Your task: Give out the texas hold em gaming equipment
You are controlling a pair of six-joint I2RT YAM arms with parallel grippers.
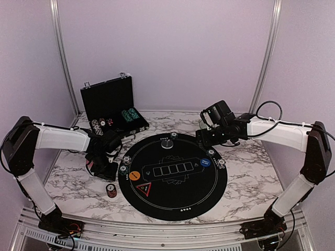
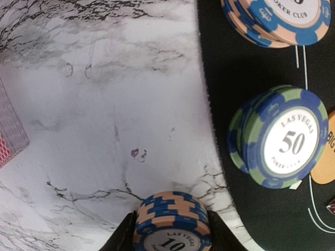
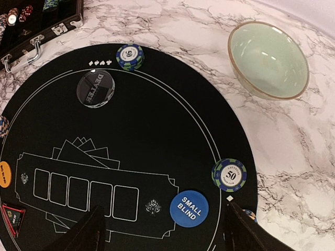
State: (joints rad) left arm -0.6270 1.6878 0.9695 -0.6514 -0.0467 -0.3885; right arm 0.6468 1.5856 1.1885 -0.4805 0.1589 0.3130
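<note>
My left gripper point(image 1: 107, 168) is shut on a small stack of blue-and-orange "10" poker chips point(image 2: 172, 225), low over the marble just left of the black round mat point(image 1: 172, 201). On the mat's rim beside it sit a "50" chip stack point(image 2: 280, 137) and another blue-orange stack point(image 2: 277, 21). Pinkish-red cards point(image 2: 10, 130) lie at the far left. My right gripper point(image 3: 165, 235) is open and empty above the mat, over the blue "small blind" button point(image 3: 189, 208). Nearby are two "50" stacks point(image 3: 229, 174) point(image 3: 130, 56), the dealer button point(image 3: 95, 88) and the orange button point(image 1: 134, 175).
The open black case point(image 1: 107, 102) with more chips stands at the back left. A pale green bowl point(image 3: 268, 58) sits on the marble right of the mat. A lone chip stack point(image 1: 111, 190) lies off the mat's left front edge.
</note>
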